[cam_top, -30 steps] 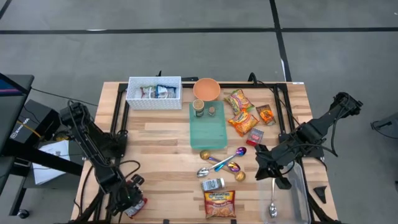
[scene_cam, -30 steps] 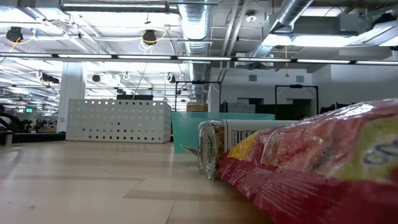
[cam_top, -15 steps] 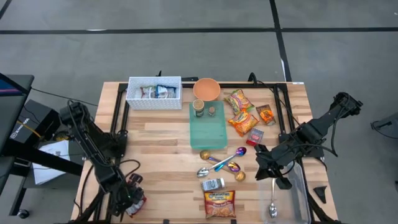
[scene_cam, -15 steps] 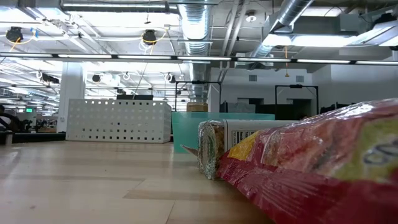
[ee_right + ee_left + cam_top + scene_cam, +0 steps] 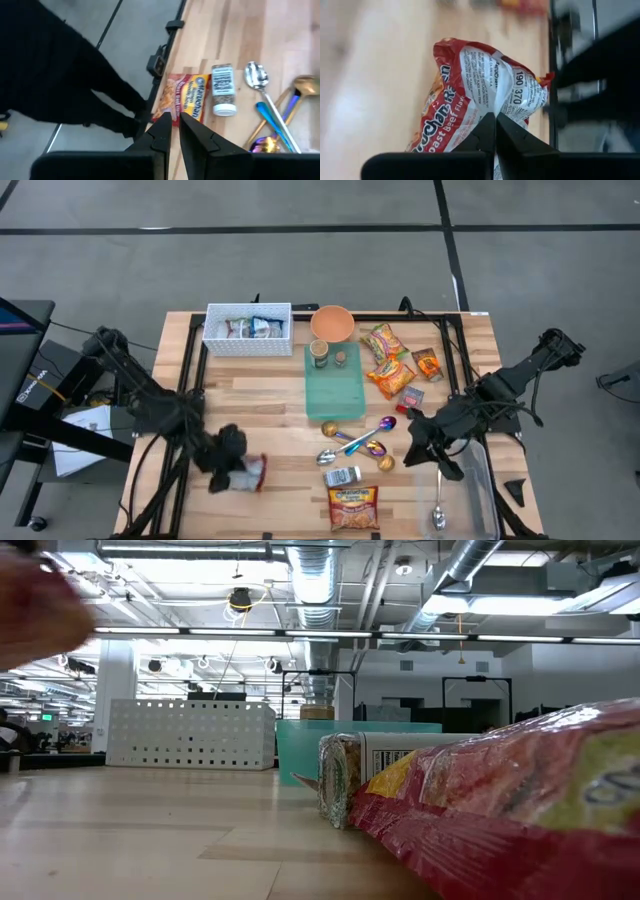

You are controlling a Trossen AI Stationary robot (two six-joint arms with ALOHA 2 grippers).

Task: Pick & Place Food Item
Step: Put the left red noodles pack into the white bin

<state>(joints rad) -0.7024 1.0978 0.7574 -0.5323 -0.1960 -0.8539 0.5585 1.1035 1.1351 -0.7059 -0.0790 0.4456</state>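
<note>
from above, the left gripper [image 5: 240, 471] was over the near left of the table [image 5: 260, 405], pinching a red noodle packet [image 5: 256, 471]. in the left wrist view, its fingers [image 5: 487, 131] were pressed on the packet's edge. the right gripper [image 5: 432, 457] waited near right, fingers nearly together, holding nothing. the carry step looked underway; next, the packet probably needed moving to its spot.

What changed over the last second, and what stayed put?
The left gripper closed on the red ramen packet at the table's near-left corner and carried it toward the middle of the table. The right gripper shifted only slightly over the clear bin. Everything else on the table stayed put.
</note>
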